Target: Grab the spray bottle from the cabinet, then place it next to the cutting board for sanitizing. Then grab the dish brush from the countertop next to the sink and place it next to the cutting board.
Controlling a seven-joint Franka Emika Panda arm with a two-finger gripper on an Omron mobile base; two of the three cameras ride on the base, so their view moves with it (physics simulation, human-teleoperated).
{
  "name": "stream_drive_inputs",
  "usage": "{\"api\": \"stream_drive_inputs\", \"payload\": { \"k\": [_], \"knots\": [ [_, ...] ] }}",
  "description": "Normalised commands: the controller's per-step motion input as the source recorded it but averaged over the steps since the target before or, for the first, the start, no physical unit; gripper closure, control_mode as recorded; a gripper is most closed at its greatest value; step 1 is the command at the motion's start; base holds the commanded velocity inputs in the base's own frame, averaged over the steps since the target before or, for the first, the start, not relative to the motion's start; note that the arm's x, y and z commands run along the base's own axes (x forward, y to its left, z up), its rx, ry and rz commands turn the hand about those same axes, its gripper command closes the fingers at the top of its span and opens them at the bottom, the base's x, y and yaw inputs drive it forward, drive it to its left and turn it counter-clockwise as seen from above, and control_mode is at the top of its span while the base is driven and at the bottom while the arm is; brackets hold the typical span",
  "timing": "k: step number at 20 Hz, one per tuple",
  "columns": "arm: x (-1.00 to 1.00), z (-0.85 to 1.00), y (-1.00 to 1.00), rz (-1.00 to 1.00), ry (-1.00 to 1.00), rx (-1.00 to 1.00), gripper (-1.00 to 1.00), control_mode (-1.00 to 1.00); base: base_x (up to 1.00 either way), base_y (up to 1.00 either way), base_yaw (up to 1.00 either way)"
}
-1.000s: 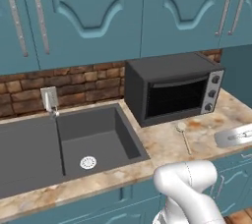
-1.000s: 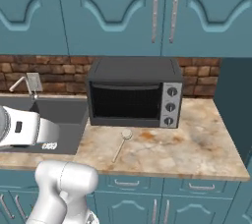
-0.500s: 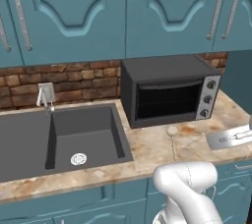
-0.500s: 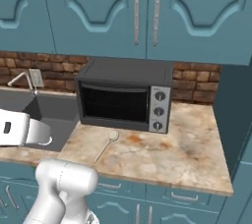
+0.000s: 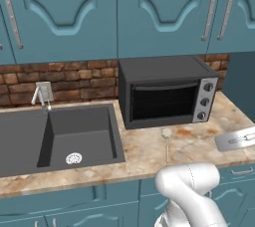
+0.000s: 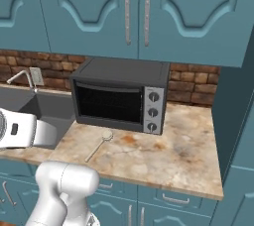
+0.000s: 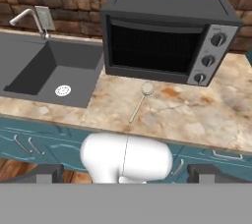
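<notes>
The thin dish brush (image 7: 140, 101) with its pale beige stick handle and round whitish head lay on the marbled beige-and-brown stone worktop (image 7: 211, 115), just before the black toaster oven (image 7: 167, 34), right of the dark grey sunken sink (image 7: 47, 66). Its handle ran back toward the claw (image 7: 126, 175), head farthest away. The claw hung empty, jaws wide apart, well short of it.
</notes>
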Motion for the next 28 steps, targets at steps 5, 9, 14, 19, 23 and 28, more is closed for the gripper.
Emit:
{"api": "stream_drive_inputs", "payload": {
  "k": [5,9,14,19,23,28],
  "knots": [
    [0.0,0.0,0.0,0.0,0.0,0.0,-1.0,1.0,0.0,0.02,0.0],
    [0.0,-0.09,0.06,0.0,0.0,0.0,-1.0,-1.0,0.0,0.07,0.0],
    [0.12,-0.5,0.23,-0.01,0.0,0.05,-1.0,-1.0,0.0,0.0,0.0],
    [0.54,-0.68,0.02,-0.14,0.04,0.0,-1.0,-1.0,0.0,0.0,0.0],
    [0.75,-0.06,-0.04,-0.25,0.17,0.0,-1.0,-1.0,0.0,0.0,0.0],
    [0.5,-0.35,-0.08,-0.05,0.03,0.0,-1.0,-1.0,0.0,0.0,0.0]
  ]
}}
